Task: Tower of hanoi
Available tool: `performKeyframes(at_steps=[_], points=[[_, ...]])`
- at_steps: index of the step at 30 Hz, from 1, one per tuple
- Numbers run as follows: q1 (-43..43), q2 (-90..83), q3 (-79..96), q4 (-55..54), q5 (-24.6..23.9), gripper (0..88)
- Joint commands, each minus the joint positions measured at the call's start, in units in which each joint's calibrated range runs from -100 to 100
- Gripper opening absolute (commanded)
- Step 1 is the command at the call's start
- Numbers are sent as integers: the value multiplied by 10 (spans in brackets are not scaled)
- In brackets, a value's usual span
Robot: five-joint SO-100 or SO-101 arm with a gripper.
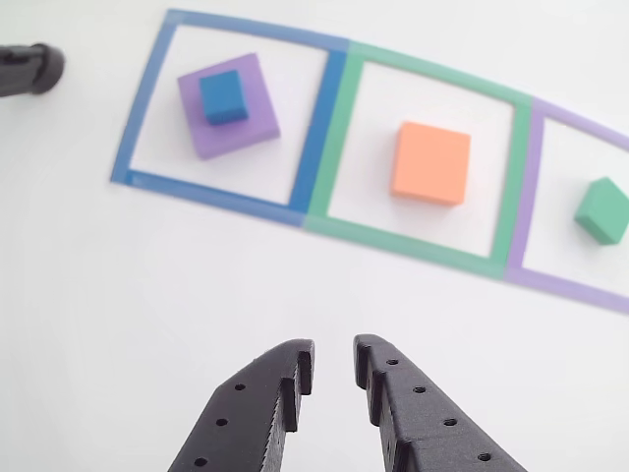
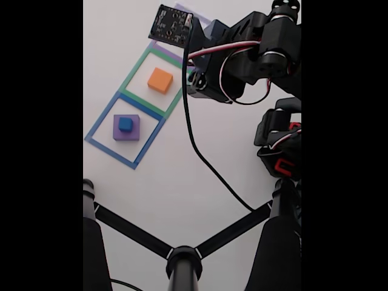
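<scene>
Gripper empty above the white table, fingers a little apart, nothing between them.

In the other view, going left to right: ahead and left of the fingertips, the blue cube sits on top of the purple block inside the blue outline; ahead and slightly right, the orange block lies flat alone inside the green outline; far right and ahead, the green block rests inside the purple outline, turned corner-on. All blocks lie well apart from the gripper. In the fixed view the arm reaches over the far end of the row, covering the purple outline; blue cube on purple block, orange block beyond it.
</scene>
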Motion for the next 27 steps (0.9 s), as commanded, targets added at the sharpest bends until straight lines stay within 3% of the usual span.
performKeyframes(at_steps=[1, 5, 12, 19, 27], points=[[-23, -23, 12, -18, 8, 36], [-27, -52, 117, -104, 35, 94], [-13, -123, 349, -326, 35, 218], [-13, -126, 500, -540, 35, 260], [-15, -69, 678, -878, 35, 321]])
